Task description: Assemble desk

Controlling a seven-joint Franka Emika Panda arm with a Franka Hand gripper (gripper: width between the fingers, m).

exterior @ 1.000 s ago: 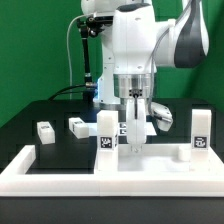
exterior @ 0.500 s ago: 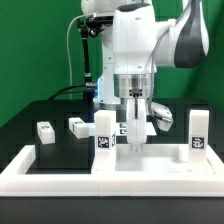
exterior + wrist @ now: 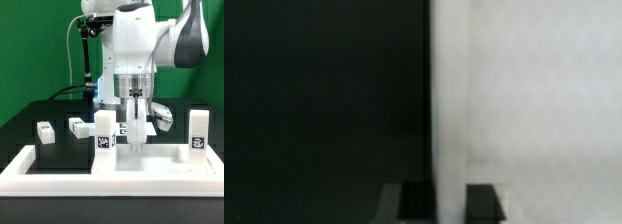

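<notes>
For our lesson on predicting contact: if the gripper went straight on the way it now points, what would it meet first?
Probably the desk top, at its edge. The shut gripper points straight down, right where the white top borders the black table. Depth is unclear, and it may already be touching.

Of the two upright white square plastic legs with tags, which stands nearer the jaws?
The white square tagged leg on the exterior view's left, close beside the jaws; the other upright leg stands far to the right.
</notes>
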